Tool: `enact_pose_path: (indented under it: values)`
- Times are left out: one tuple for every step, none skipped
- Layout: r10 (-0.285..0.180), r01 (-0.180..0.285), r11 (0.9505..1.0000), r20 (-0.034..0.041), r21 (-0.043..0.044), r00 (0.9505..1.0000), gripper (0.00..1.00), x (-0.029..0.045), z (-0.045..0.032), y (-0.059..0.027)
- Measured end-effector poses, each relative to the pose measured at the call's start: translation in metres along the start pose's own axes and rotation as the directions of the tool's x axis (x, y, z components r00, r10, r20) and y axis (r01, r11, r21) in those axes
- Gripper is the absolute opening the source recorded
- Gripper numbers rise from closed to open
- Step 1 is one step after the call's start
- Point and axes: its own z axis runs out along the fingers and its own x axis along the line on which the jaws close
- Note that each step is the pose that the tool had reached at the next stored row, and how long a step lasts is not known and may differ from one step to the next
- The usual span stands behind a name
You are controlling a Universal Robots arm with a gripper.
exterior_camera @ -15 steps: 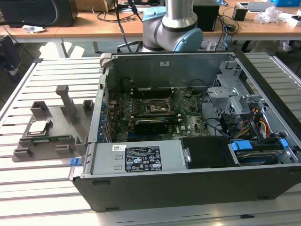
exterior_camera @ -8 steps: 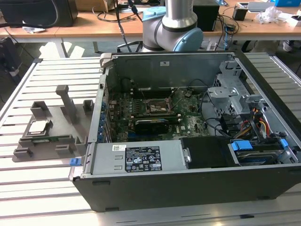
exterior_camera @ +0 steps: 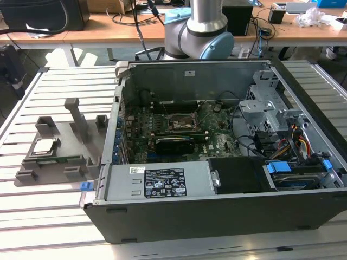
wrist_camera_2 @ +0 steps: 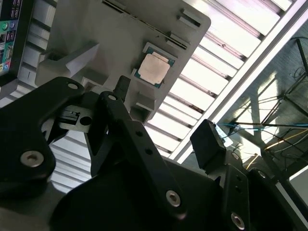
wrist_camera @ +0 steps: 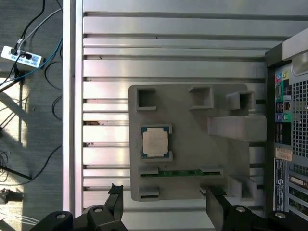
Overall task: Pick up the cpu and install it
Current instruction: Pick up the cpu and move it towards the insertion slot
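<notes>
First wrist view: gripper (wrist_camera: pixel 163 197) open, apparently short of the cpu (wrist_camera: pixel 155 142) in its tray (wrist_camera: pixel 192 149); off-centre closing could tip it.

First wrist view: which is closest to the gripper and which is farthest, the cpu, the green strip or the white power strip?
Starting from the gripper:
1. green strip, in a slot at the edge of the grey tray.
2. cpu, in a pocket further into the tray.
3. white power strip, off the table on the floor.
</notes>
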Motion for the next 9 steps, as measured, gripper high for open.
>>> enact_pose_path:
  values:
    - [0.000, 0.000, 1.0000, -0.0001, 0.0000, 1.0000, 0.78, 0.0000, 0.0004, 0.0000]
    - [0.000, 0.000, 1.0000, -0.0001, 0.0000, 1.0000, 0.78, 0.0000, 0.0007, 0.0000]
    - [0.000, 0.000, 1.0000, -0.0001, 0.0000, 1.0000, 0.78, 0.0000, 0.0013, 0.0000]
    - [0.000, 0.000, 1.0000, 0.0000, 0.0000, 1.0000, 0.78, 0.0000, 0.0021, 0.0000]
    - [0.000, 0.000, 1.0000, 0.0000, 0.0000, 1.0000, 0.78, 0.0001, 0.0030, 0.0000]
    - [0.000, 0.000, 1.0000, 0.0000, 0.0000, 1.0000, 0.78, 0.0001, 0.0037, 0.0000]
    - [0.000, 0.000, 1.0000, 0.0000, 0.0000, 1.0000, 0.78, 0.0001, 0.0046, 0.0000]
    - [0.000, 0.000, 1.0000, 0.0000, 0.0000, 1.0000, 0.78, 0.0001, 0.0054, 0.0000]
    - [0.000, 0.000, 1.0000, 0.0000, -0.0001, 1.0000, 0.78, 0.0001, 0.0065, -0.0001]
